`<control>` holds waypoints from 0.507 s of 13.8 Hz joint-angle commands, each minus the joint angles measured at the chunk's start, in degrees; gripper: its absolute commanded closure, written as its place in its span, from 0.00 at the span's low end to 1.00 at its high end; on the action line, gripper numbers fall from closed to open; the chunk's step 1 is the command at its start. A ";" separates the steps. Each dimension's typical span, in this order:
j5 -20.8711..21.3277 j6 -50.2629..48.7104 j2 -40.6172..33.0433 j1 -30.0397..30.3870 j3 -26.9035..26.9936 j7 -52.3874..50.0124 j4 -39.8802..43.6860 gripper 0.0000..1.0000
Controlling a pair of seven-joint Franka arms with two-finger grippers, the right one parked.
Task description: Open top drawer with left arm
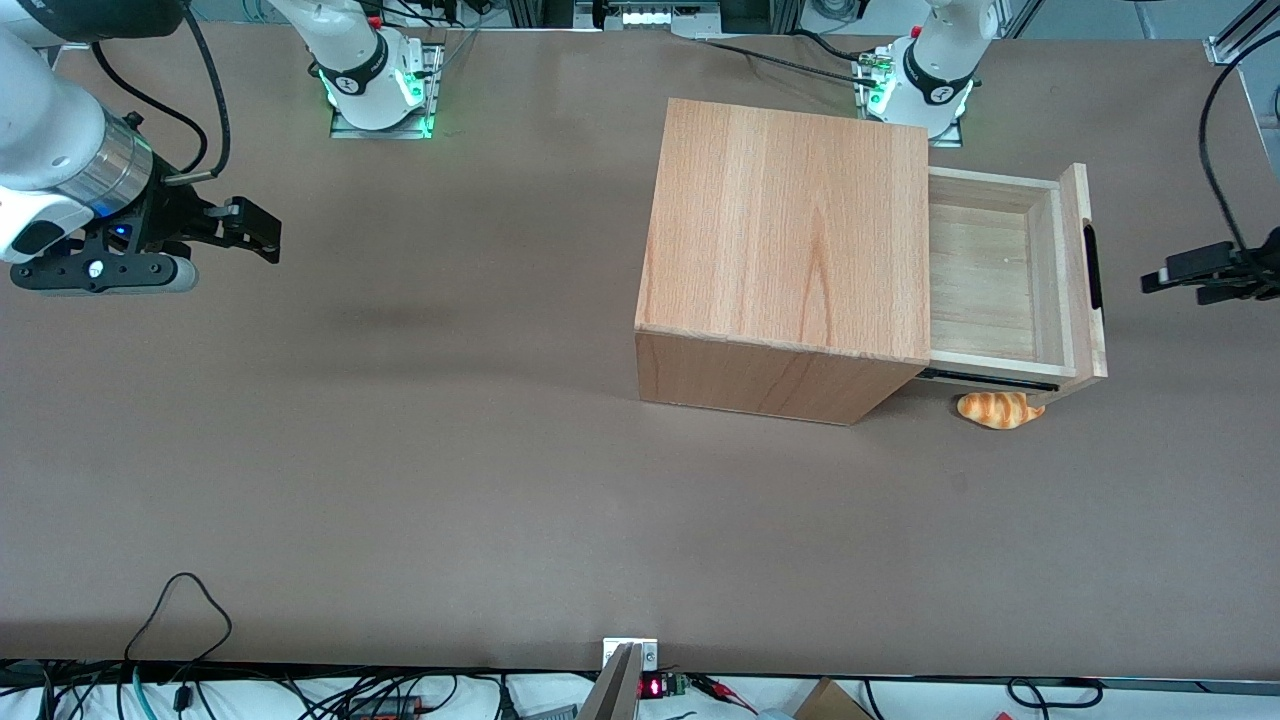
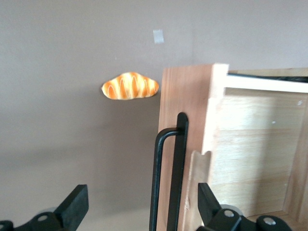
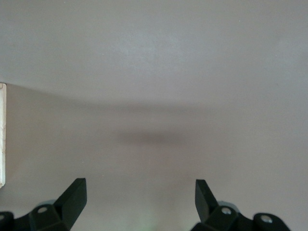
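The shallow light-wood top drawer with pale plywood inside stands pulled well out of the large wood-grain cabinet box, toward the working arm's end of the brown counter. The left arm's slim black two-finger pincer hangs in front of the drawer's flat panel, near its black bar handle but clear of it, fingers spread wide and holding nothing. A small orange-striped croissant-shaped item lies on the counter just beside the cabinet, partly beneath the drawer's corner nearest the front camera.
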 commanded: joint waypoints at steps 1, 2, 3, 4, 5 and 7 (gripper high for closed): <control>2.93 -2.20 0.20 -0.35 -1.07 -0.10 4.91 0.00; 2.93 -2.28 -0.49 -0.35 -1.33 -0.37 5.27 0.00; 3.19 -2.29 -0.68 -0.26 -1.68 -0.19 5.45 0.00; 4.50 -2.37 -1.37 -0.26 -1.86 -0.19 5.62 0.00; 6.34 -2.20 -2.16 -0.26 -2.73 -0.37 5.62 0.00; 7.50 -2.28 -3.22 -0.35 -4.15 -1.24 6.67 0.00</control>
